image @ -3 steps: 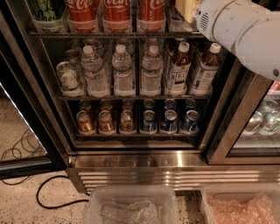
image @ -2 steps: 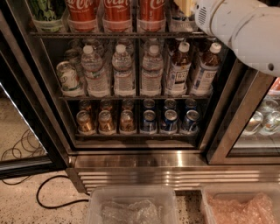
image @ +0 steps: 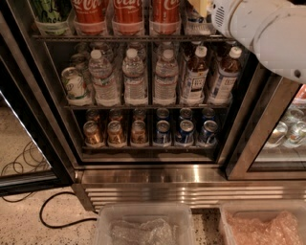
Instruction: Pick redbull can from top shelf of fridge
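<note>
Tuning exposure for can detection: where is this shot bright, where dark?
Camera view: the white arm is brightest, nearly washed out; glare streaks the steel base; the bottom cans sit in dim light; the gripper, at the top shelf by the picture's upper edge, is half cut off.

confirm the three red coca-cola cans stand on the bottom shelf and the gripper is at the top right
Wrong shelf: the camera view shows the three red Coca-Cola cans on the top shelf. The gripper is indeed at the top right, at that shelf's right end.
</note>
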